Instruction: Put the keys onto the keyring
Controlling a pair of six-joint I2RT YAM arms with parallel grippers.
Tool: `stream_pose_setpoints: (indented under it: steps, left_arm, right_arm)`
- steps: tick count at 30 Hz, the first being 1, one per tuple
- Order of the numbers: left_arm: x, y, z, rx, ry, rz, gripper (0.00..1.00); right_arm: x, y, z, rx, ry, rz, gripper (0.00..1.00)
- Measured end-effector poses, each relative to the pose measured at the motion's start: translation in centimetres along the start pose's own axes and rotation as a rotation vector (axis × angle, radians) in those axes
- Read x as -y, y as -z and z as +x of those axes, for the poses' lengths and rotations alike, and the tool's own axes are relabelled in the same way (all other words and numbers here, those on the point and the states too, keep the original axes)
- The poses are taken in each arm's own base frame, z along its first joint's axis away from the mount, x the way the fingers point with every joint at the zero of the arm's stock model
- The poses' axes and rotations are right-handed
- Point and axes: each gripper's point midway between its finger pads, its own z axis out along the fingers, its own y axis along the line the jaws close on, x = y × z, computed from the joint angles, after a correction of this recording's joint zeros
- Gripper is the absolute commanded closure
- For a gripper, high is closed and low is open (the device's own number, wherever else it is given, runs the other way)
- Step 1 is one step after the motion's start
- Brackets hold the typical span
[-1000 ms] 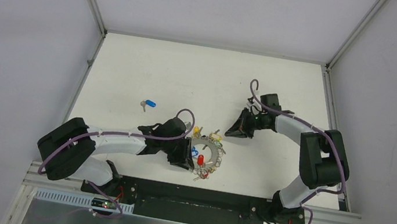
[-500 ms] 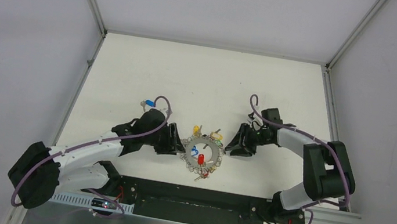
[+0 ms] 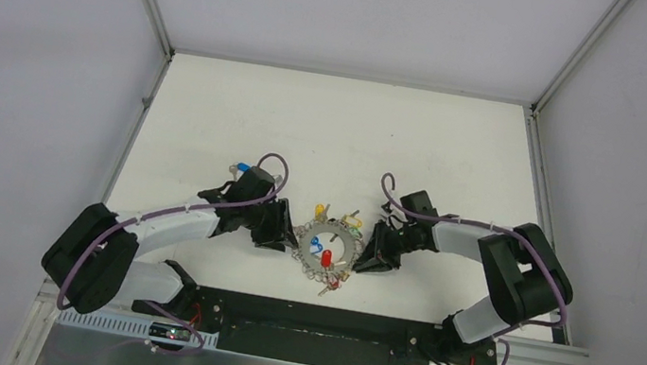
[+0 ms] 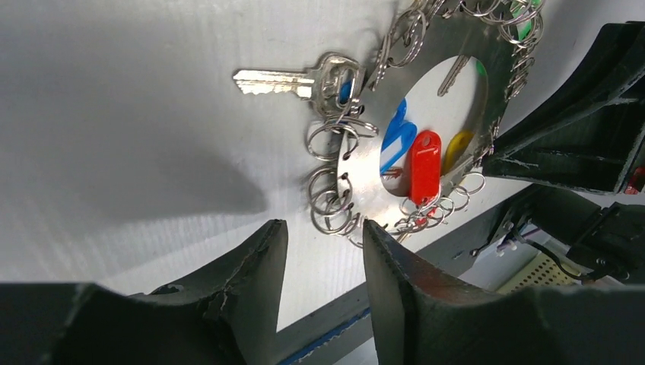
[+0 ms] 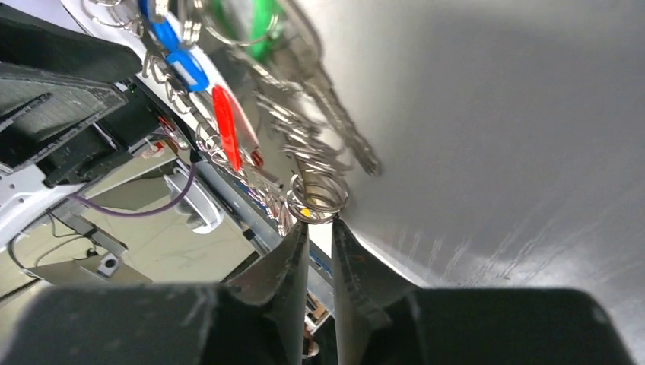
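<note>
The keyring point(image 3: 342, 240) lies flat on the table point(image 3: 336, 132), near the front edge, between the two grippers. It is a flat silver ring with small split rings point(image 4: 332, 204) all round its rim. A red tag point(image 3: 326, 258) and a blue tag point(image 3: 319, 244) lie in its hole, and a yellow tag point(image 3: 320, 211) lies at its far edge. A silver key point(image 4: 274, 78) sticks out from the rim on the left arm's side.

The left gripper point(image 3: 282, 232) sits low at the keyring's left rim. Its jaws are partly apart with nothing between them, and the tips are just beside the split rings.

The right gripper point(image 3: 374, 252) is at the right rim, its jaws drawn to a narrow slit. One of the split rings sits right at the tips, but the views do not show whether it is pinched.

A blue key point(image 3: 242, 169) lies loose on the table behind the left wrist, well apart from the keyring.
</note>
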Motion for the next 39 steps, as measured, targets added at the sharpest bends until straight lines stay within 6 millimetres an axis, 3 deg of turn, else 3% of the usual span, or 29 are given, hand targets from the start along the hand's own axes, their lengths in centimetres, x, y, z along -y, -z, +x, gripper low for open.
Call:
stream_pose_setpoints:
  steps: [3, 9, 16, 18, 21, 25, 28, 31, 34, 39]
  left_arm:
    - [0.3, -1.0, 0.2, -0.038, 0.002, 0.014, 0.62]
    - [1.1, -2.4, 1.5, -0.09, -0.022, 0.046, 0.75]
    - [3.0, -3.6, 4.9, -0.163, -0.101, 0.092, 0.85]
    - [3.3, -3.8, 5.7, -0.183, -0.118, 0.101, 0.8]
    - [3.4, -3.7, 5.9, -0.185, -0.127, 0.103, 0.68]
    - [3.5, -2.5, 4.7, -0.133, -0.133, 0.086, 0.61]
    - [3.5, -0.8, 2.6, -0.063, -0.113, 0.088, 0.56]
    - [3.4, 1.4, -0.2, 0.037, -0.084, 0.101, 0.48]
    - [2.2, 3.1, -2.1, 0.112, -0.064, 0.073, 0.47]
    - [-0.8, 4.5, -3.1, 0.123, -0.02, -0.025, 0.47]
  right_arm:
    - [0.3, -0.3, -0.2, -0.006, -0.017, 0.011, 0.99]
    - [-0.6, 0.0, -2.0, 0.018, 0.019, 0.026, 1.0]
    - [-1.1, 2.1, -5.3, 0.095, 0.068, 0.057, 1.0]
    - [-1.0, 2.8, -6.0, 0.113, 0.078, 0.082, 0.94]
    - [-1.0, 3.6, -6.9, 0.134, 0.104, 0.125, 0.77]
    - [-1.1, 4.4, -7.1, 0.15, 0.141, 0.164, 0.62]
    - [-1.5, 4.6, -6.8, 0.151, 0.168, 0.189, 0.58]
    - [-3.0, 3.9, -6.4, 0.142, 0.228, 0.196, 0.58]
    - [-5.0, 3.1, -6.3, 0.136, 0.291, 0.194, 0.59]
    - [-8.2, 0.7, -7.4, 0.134, 0.359, 0.201, 0.67]
